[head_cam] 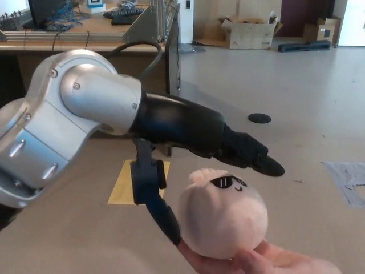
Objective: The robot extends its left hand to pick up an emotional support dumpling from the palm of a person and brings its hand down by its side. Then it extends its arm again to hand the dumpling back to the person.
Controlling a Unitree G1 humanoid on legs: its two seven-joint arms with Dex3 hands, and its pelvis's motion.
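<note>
Workshop floor, bench behind | plush dumpling (223, 216) rests on person's palm (268, 261) | left hand (197, 165) open, thumb beside it, fingers above | likely soft, light, squashy: pinch round its middle, gently

The person's open palm (268, 264) is cut off by the bottom edge, its wrist unseen. The round pale-pink plush dumpling (223, 218) hides the palm's middle. The silver-and-black left arm (68, 131) runs off the left edge.
</note>
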